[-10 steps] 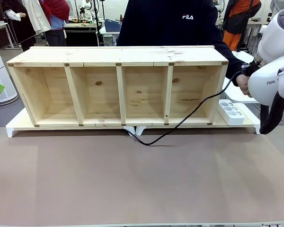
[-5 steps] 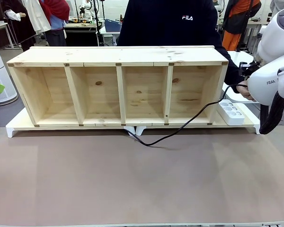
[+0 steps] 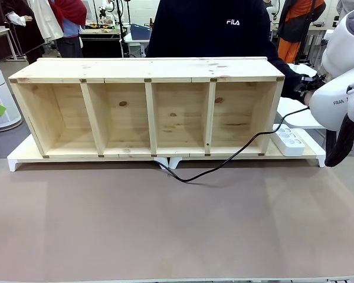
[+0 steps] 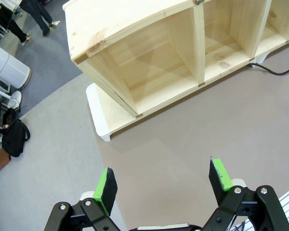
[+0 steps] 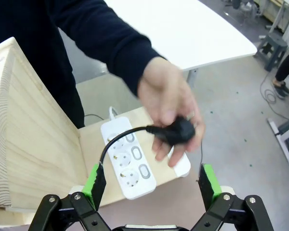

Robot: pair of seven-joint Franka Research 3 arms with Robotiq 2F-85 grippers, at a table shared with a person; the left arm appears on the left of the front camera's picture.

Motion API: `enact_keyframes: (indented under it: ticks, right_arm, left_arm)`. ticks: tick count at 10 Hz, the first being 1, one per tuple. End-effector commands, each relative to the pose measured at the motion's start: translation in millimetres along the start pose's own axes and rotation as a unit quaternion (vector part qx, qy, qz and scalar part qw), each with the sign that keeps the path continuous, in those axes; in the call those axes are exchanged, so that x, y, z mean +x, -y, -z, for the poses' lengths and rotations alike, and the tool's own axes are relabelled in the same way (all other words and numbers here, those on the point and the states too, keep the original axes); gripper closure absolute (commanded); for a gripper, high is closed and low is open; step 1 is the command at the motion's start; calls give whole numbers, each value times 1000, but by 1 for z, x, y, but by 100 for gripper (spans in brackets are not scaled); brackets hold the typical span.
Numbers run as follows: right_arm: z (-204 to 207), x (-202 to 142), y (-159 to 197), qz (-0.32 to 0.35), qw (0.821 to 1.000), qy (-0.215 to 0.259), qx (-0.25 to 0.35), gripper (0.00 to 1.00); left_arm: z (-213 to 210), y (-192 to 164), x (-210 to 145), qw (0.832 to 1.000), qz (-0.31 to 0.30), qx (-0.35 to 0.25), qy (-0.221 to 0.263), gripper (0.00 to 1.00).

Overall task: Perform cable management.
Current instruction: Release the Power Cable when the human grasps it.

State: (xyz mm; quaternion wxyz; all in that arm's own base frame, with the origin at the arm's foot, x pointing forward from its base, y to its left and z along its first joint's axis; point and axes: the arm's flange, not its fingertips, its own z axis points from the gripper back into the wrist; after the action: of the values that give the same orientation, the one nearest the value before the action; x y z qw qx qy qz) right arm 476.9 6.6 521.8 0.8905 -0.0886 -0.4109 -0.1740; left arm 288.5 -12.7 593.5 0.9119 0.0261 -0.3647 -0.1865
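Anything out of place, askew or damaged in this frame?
Only the cable looks untidy: it trails loose from under the wooden shelf, loops over the table and rises to its plug, unplugged in the person's hand above the power strip. No visible damage or spills.

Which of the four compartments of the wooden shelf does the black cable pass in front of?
The rightmost compartment: the cable crosses its lower front opening on its way up toward the person's hand. The other three have nothing before their openings.

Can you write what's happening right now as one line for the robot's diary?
right pincer: open, empty | plug: in person's hand, above power strip | cable: trails past shelf | left pincer: open, empty
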Motion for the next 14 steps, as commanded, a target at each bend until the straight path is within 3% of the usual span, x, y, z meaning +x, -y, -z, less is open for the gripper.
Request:
enact_keyframes:
  ticks: [1,14]
  right_arm:
    - [2,-2,-1,3,1000,-6,1,0]
    - [2,-2,-1,3,1000,-6,1,0]
  left_arm:
    - [0,0,0,1000,0,1,0,0]
    - [0,0,0,1000,0,1,0,0]
